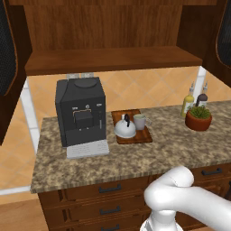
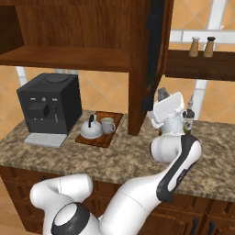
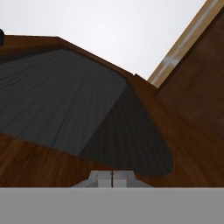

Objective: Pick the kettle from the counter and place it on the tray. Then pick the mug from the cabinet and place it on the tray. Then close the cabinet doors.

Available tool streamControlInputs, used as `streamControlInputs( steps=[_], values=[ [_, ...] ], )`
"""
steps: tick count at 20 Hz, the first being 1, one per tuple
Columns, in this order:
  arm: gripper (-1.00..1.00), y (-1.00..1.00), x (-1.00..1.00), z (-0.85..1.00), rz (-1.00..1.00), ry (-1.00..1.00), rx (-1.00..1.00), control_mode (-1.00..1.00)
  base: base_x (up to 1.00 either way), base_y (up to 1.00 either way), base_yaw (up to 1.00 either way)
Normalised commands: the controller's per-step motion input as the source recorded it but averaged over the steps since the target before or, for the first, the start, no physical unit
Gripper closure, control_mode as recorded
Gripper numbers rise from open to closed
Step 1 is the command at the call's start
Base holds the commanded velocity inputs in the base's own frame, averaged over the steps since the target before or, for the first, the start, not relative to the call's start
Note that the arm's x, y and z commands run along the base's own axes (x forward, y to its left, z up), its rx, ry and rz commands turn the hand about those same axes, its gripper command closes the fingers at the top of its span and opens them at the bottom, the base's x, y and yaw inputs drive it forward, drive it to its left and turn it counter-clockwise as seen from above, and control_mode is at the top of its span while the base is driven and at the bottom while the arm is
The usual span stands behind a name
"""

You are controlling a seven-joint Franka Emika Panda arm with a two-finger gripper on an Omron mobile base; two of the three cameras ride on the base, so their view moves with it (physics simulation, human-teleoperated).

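Reddish-brown wooden tray [image 1: 145, 135] sits flat on the granite counter [image 1: 180, 144], just right of the black coffee machine [image 1: 81, 113]. It holds two things: the kettle [image 1: 125, 127] on its left half, the mug [image 1: 140, 122] on its right half, far corner. Kettle and mug are close together; whether they touch I can't tell. Kettle is a squat silver-white dome with a black arched handle, upright. Mug is pale grey-beige, upright. Cabinet [image 1: 113, 58] shelf above is bare wood, both doors swung open. My gripper [image 2: 164, 97] is up beside the right cabinet door [image 2: 153, 55], right of the tray. Hand view has the door's black mesh panel [image 3: 65, 109] up close, with my fingertips [image 3: 105, 178] pressed together, holding nothing. Far right on the counter: a potted plant [image 1: 198, 118] and two bottles [image 1: 194, 101].
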Motion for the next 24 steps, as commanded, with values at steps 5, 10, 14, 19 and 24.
streamControlInputs(
  steps=[5,10,14,19,24],
  values=[
    [1.0,0.46,-0.06,0.52,0.0,0.0,0.0,-1.0,0.0,0.0,0.0],
    [1.0,0.45,-0.16,0.59,-0.01,0.09,-0.04,-1.0,0.0,0.0,0.0],
    [1.0,0.5,-0.01,0.54,0.0,0.2,-0.08,-1.0,0.0,0.0,0.0],
    [1.0,0.48,0.0,0.5,0.0,0.19,-0.07,-1.0,0.0,0.0,0.0],
    [1.0,0.49,0.0,0.43,0.0,0.31,-0.07,-1.0,0.0,0.0,0.0]
  ],
)
